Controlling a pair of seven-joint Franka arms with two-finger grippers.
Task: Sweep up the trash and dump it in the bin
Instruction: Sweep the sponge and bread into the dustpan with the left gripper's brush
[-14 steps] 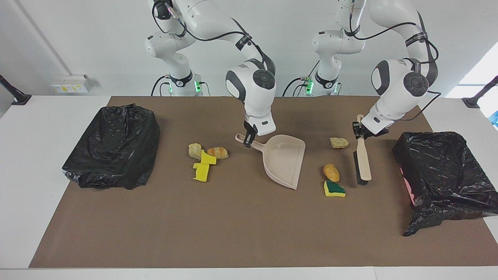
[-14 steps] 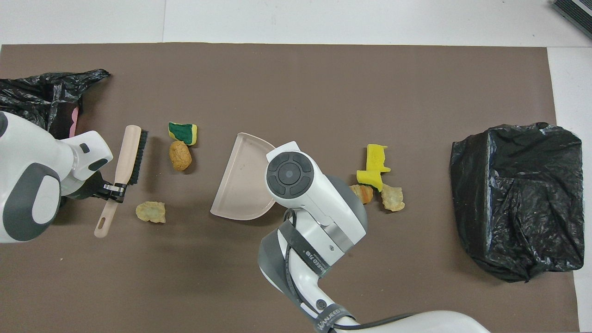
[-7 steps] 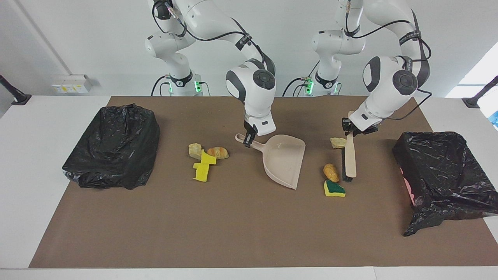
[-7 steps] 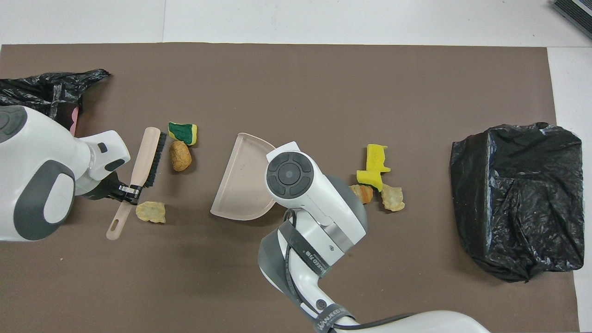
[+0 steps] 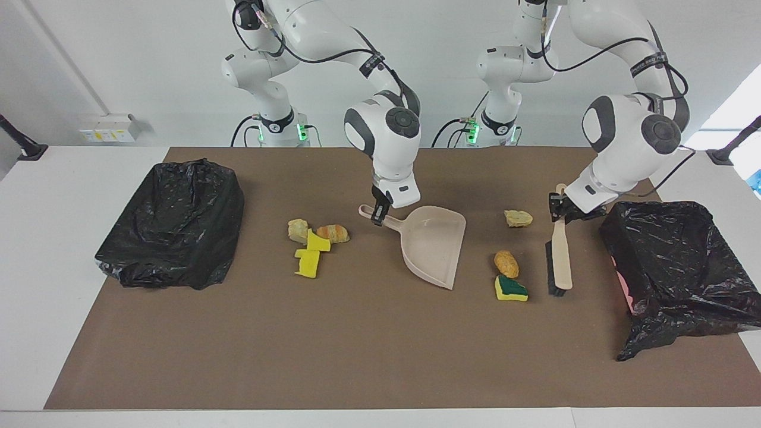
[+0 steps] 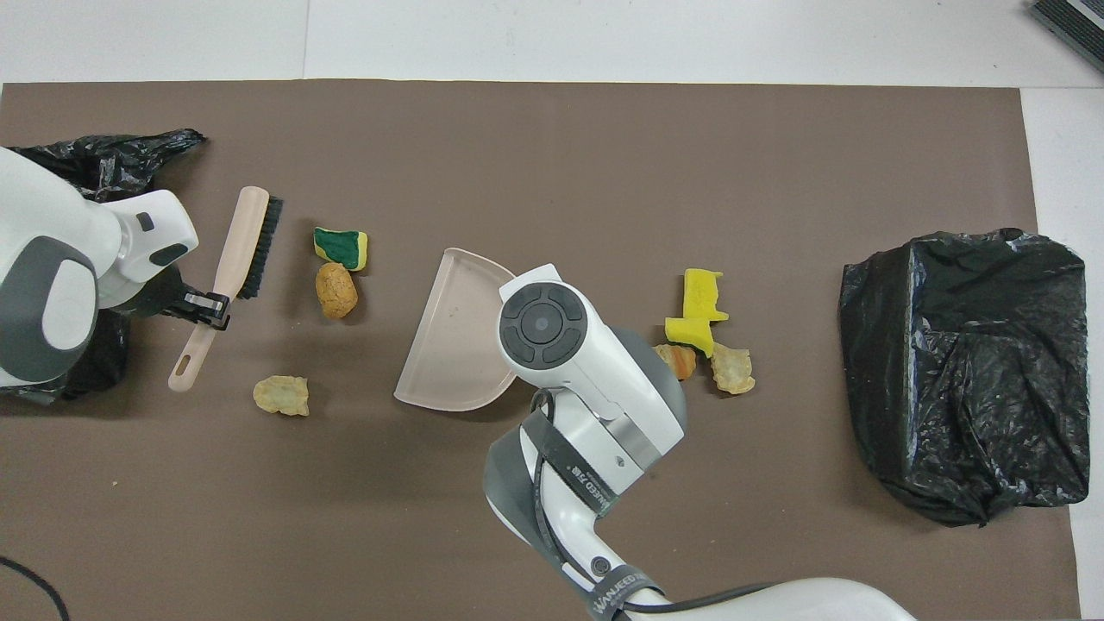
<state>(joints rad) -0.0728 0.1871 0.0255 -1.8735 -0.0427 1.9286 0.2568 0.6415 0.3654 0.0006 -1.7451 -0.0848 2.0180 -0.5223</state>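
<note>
Seven trash [image 5: 506, 262] scraps lie loose either side of my dustpan [image 5: 434, 244]. Right gripper [image 5: 378, 213] clamps its handle; left gripper [image 5: 559, 206] clamps the brush [image 5: 559, 255], presumably poised for sweeping.

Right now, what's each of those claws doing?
Left gripper: shut on the brush handle.
Right gripper: shut on the dustpan handle.

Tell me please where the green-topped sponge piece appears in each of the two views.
Facing view: green-topped sponge piece sits right of centre, between dustpan and brush.
Overhead view: it sits left of centre, between the same two.
Shared landmark: the orange lump touching it, nearer the robots.
</note>
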